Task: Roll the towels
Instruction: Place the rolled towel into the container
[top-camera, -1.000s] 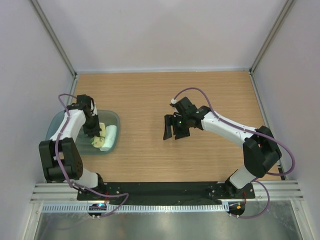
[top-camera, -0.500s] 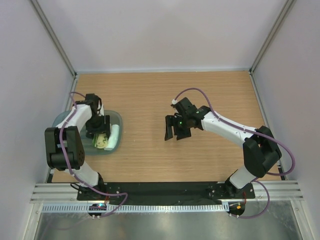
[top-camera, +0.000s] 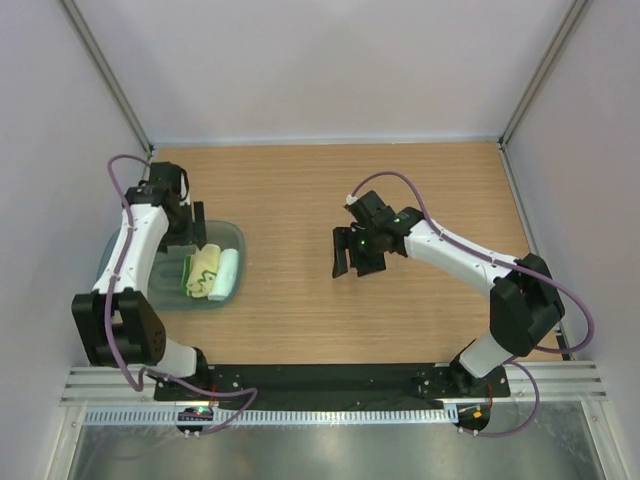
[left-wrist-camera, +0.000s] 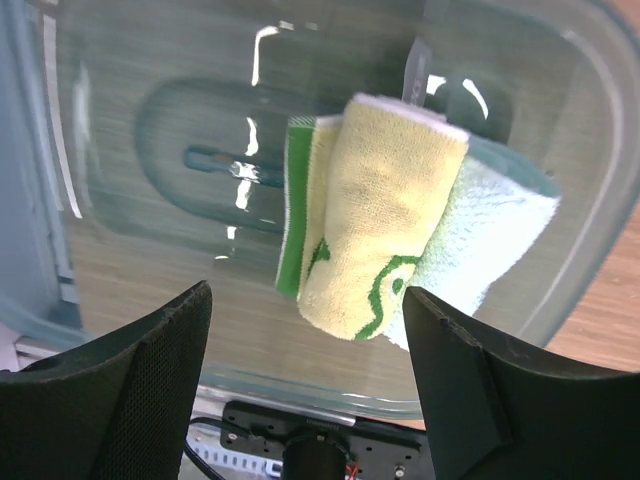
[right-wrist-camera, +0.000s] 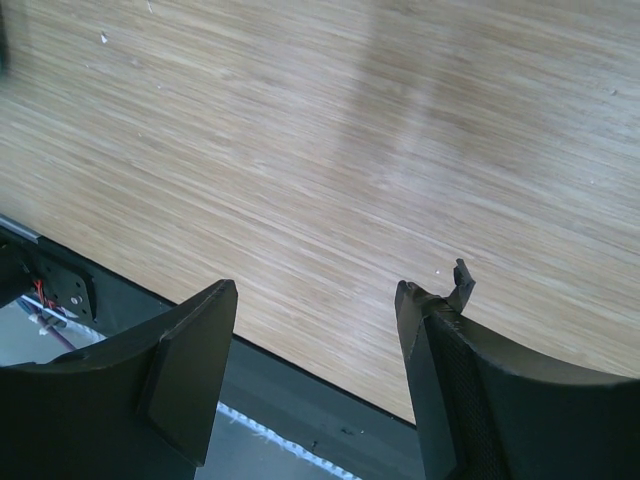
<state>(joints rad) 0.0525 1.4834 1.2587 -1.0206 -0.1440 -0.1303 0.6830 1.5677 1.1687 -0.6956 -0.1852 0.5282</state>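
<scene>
Two rolled towels lie side by side inside the translucent bin (top-camera: 232, 233) at the table's left. One is the green and cream roll (top-camera: 204, 272) (left-wrist-camera: 375, 230). The pale mint-blue roll (top-camera: 228, 273) (left-wrist-camera: 495, 235) touches its right side. My left gripper (top-camera: 183, 243) (left-wrist-camera: 305, 295) hangs open over the bin's far part, just behind the rolls, with nothing between its fingers. My right gripper (top-camera: 350, 268) (right-wrist-camera: 315, 290) stands open and holds nothing above bare wood at mid-table.
The bin's floor (left-wrist-camera: 130, 200) is bare left of the rolls. A black base rail (top-camera: 330, 380) runs along the table's near edge. Pale enclosure walls (top-camera: 60, 150) close in the left, right and far sides.
My left gripper opened, let go of the green and cream roll in the bin and drew back toward the far side. The right arm barely shifted.
</scene>
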